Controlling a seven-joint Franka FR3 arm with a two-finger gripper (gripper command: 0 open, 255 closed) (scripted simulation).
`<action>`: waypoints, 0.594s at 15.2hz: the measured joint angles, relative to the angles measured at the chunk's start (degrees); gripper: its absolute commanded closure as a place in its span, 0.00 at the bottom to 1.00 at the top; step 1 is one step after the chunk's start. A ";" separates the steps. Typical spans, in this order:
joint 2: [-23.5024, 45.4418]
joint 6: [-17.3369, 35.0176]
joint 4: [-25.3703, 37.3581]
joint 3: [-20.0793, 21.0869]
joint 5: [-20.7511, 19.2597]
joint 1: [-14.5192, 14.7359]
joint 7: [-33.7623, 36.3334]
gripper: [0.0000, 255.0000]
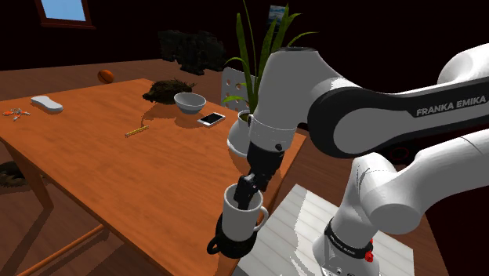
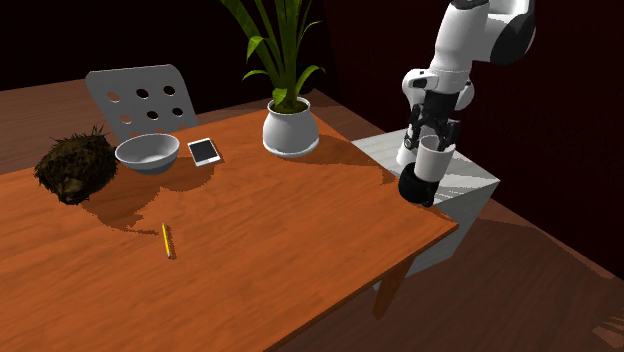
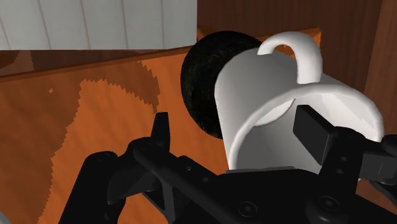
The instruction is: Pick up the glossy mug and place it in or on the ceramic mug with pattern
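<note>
The wooden worktop [image 1: 117, 157] is seen with the arm [image 1: 290, 86] bent down over its corner, just beside the white stand [image 1: 306, 227]. At that corner the white mug [image 1: 241, 213] is set atop the black mug [image 1: 229, 245], touching it. The claw [image 1: 249, 190] is spread wide at the white mug's rim: one finger [image 3: 315, 130] is seen at its mouth, the other apart from its wall.
</note>
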 measured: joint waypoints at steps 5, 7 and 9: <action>-1.55 -6.84 5.39 -1.73 -1.49 -0.49 0.30 0.00; -1.59 -7.59 6.01 -1.93 -1.68 -0.58 0.30 0.00; -1.58 -7.75 6.15 -1.97 -1.72 -0.60 0.30 0.00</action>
